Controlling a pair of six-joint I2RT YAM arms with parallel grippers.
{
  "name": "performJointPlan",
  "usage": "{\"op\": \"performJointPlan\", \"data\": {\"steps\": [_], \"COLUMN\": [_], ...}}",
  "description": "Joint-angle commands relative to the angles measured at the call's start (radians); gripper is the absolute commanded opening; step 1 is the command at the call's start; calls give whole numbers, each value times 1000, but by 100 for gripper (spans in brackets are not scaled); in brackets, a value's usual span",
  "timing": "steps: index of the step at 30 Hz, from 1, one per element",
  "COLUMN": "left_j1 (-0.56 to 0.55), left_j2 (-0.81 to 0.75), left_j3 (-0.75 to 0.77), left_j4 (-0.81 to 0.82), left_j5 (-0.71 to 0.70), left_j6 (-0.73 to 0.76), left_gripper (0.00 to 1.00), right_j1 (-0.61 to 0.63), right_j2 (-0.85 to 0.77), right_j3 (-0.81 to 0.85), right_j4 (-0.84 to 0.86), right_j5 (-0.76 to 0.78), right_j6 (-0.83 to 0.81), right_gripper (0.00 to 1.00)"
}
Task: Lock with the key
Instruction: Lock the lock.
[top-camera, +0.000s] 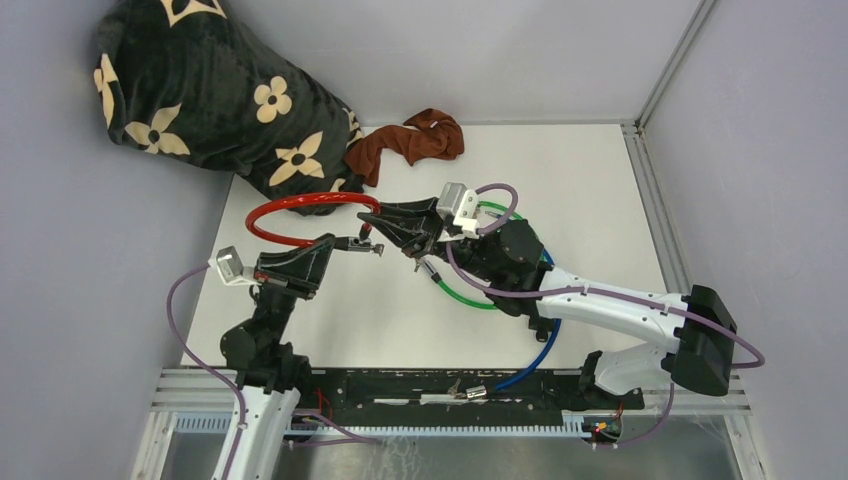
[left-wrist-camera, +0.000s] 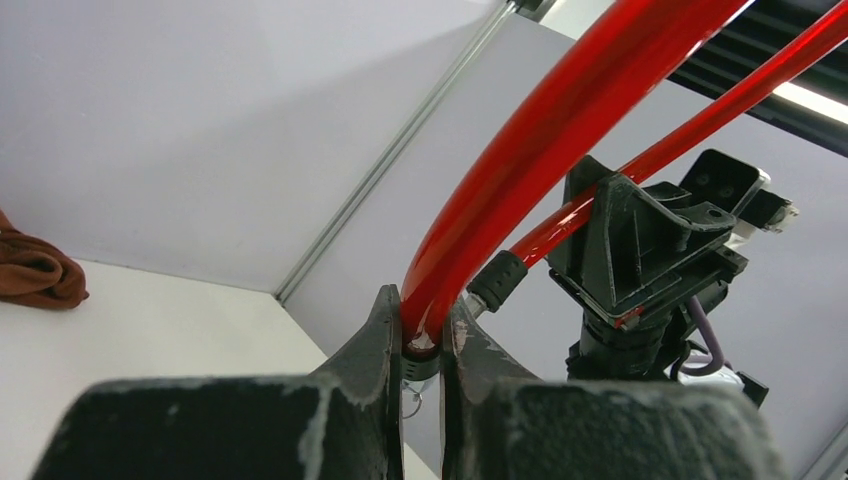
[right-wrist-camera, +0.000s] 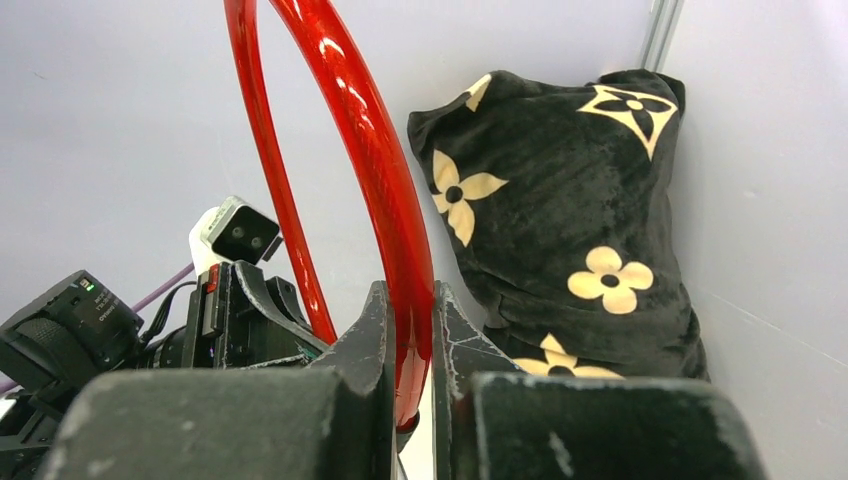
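Note:
A red cable lock (top-camera: 290, 203) hangs as a loop above the table, held between both arms. My left gripper (top-camera: 338, 243) is shut on one end of it; in the left wrist view the red cable (left-wrist-camera: 560, 130) runs down between the fingers to a black collar, and a small metal ring (left-wrist-camera: 410, 400) dangles below. The cable's other black-tipped end (left-wrist-camera: 497, 280) lies just beside the right gripper. My right gripper (top-camera: 368, 218) is shut on the red cable (right-wrist-camera: 350, 130) a little further along. I cannot make out the key itself.
A green cable (top-camera: 460, 290) and a blue cable (top-camera: 540, 350) lie under the right arm. A brown cloth (top-camera: 410, 140) sits at the back, a black flowered pillow (top-camera: 220, 100) fills the back left corner, and small metal pieces (top-camera: 470, 392) rest on the front rail.

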Motion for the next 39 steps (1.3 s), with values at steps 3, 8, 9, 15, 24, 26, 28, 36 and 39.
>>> {"op": "performJointPlan", "data": {"steps": [3, 8, 9, 15, 24, 26, 28, 36, 39], "left_j1": [15, 20, 22, 24, 25, 26, 25, 26, 25], "left_j2": [-36, -50, -53, -73, -88, -87, -87, -62, -56], "left_j3": [4, 18, 18, 22, 39, 46, 54, 124, 158], "left_j4": [47, 74, 70, 79, 93, 98, 107, 175, 214], "left_j5": [-64, -60, -60, -80, -86, -90, -98, -227, -197], "left_j6": [-57, -44, -44, -33, -47, -56, -58, -60, -50], "left_gripper": [2, 2, 2, 2, 2, 2, 2, 2, 2], "right_j1": [29, 46, 48, 56, 56, 56, 56, 56, 58], "right_j2": [4, 23, 27, 38, 55, 59, 60, 83, 111], "right_j3": [55, 58, 62, 50, 47, 53, 53, 53, 92], "right_j4": [147, 193, 192, 203, 249, 248, 245, 264, 269], "right_j5": [-11, -10, -12, -3, 8, 4, 4, -43, -100], "right_j6": [32, 33, 33, 59, 45, 44, 45, 110, 131], "right_gripper": [0, 0, 0, 0, 0, 0, 0, 0, 0]}}
